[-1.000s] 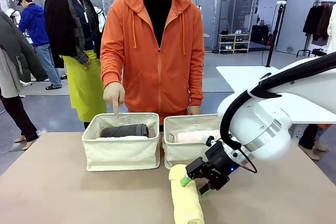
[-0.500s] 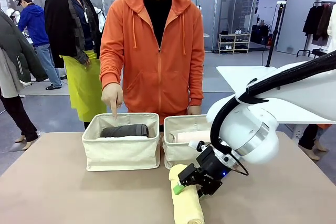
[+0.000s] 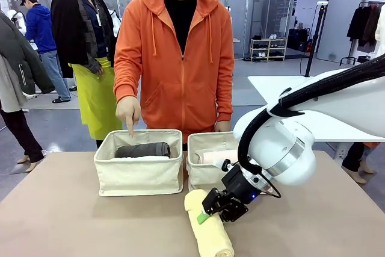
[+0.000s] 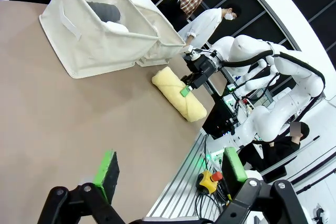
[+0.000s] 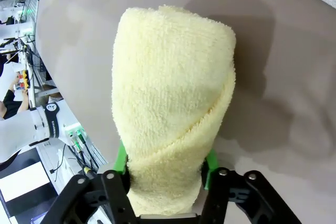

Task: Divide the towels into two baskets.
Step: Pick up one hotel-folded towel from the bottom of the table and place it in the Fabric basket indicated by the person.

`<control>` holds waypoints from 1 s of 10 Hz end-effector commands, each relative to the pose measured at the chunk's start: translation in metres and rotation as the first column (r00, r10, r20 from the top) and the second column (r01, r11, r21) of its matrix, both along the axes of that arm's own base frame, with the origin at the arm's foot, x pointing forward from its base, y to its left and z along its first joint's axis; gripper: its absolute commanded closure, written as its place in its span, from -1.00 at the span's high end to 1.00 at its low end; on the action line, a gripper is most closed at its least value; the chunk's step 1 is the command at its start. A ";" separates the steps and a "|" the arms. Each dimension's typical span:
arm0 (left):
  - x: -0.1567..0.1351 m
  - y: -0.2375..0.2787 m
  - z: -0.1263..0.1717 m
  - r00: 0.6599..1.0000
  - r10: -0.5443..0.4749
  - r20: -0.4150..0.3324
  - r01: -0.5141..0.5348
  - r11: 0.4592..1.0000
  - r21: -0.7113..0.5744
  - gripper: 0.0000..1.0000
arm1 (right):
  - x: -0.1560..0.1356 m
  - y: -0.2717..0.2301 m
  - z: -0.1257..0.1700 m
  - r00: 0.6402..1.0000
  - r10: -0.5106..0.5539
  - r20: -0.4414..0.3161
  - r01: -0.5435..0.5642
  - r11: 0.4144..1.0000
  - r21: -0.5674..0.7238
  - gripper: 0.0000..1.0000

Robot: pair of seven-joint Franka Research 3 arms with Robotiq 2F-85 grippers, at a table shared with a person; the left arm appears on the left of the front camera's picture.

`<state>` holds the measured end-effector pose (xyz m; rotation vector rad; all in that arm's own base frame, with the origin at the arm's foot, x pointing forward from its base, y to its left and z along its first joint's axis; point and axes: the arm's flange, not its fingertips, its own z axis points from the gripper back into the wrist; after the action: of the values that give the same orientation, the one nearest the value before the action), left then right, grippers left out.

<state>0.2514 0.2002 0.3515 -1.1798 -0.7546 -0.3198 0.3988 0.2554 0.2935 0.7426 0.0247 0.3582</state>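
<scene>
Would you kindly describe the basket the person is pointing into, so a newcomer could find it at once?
Two cream baskets stand side by side before the person in the orange hoodie. It is the basket under that person's pointing hand, on the robot's left. It alone holds a dark grey towel.

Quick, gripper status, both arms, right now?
Left gripper: open, holding nothing, above bare table.
Right gripper: shut on the pale yellow towel, which lies on the table.
</scene>
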 end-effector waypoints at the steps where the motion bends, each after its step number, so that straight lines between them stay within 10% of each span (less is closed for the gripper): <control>1: -0.002 0.001 0.003 1.000 0.007 0.004 -0.007 1.000 -0.006 1.00 | -0.002 0.002 0.001 1.000 0.007 0.005 -0.007 1.000 0.008 -0.19; 3: -0.002 0.001 0.003 1.000 0.007 0.004 -0.007 1.000 -0.006 1.00 | -0.001 0.000 0.008 1.000 -0.006 0.020 0.006 1.000 0.009 -0.51; 7: -0.002 0.001 0.003 1.000 0.007 0.004 -0.007 1.000 -0.006 1.00 | -0.004 -0.007 0.032 0.998 0.014 0.056 -0.017 0.999 0.047 -0.51; 10: -0.002 0.001 0.003 1.000 0.007 0.004 -0.007 1.000 -0.006 1.00 | -0.015 0.001 0.102 0.958 0.207 0.200 -0.196 0.978 -0.074 -0.51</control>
<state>0.2513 0.2003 0.3515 -1.1798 -0.7548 -0.3197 0.3910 0.2557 0.3654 0.7013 -0.0672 0.5412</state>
